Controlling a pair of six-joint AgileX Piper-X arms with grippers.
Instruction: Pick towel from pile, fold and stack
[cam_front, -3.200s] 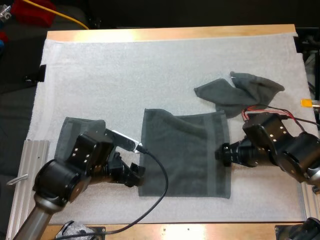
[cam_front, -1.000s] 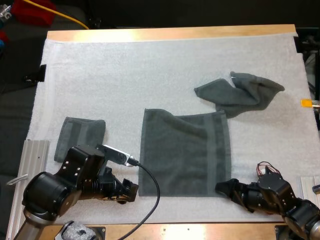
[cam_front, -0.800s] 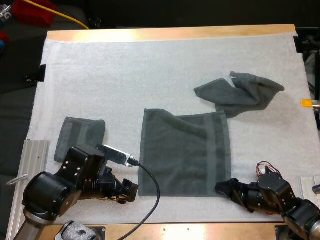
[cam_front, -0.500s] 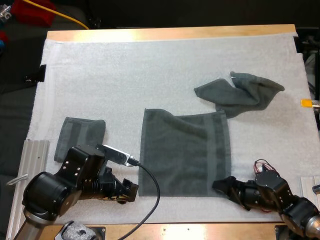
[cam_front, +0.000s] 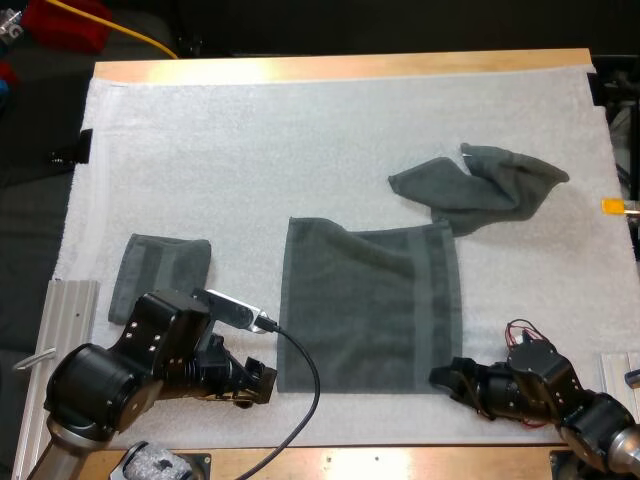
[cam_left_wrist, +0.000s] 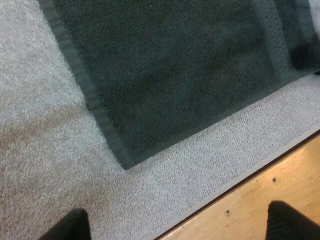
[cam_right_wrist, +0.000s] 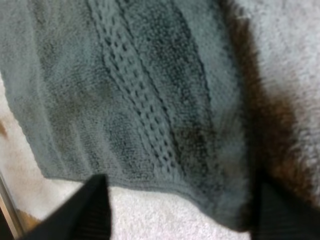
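Both pincers stand open at the near corners of the flat towel (cam_front: 370, 310).
My left pincer (cam_front: 258, 382) sits just off its near left corner and my right pincer (cam_front: 443, 377) at its near right corner, fingers spread, gripping nothing. Dark grey-green and smooth, with a banded edge, it lies mid-mat (cam_front: 300, 150). A crumpled towel (cam_front: 480, 188) lies beyond it, and a folded towel (cam_front: 160, 270) beside my left arm.

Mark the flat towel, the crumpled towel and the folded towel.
flat towel (cam_front: 370, 310): high view, middle of the spread cloth.
crumpled towel (cam_front: 478, 192): high view, middle of the bunched heap.
folded towel (cam_front: 158, 265): high view, middle of its visible top face.
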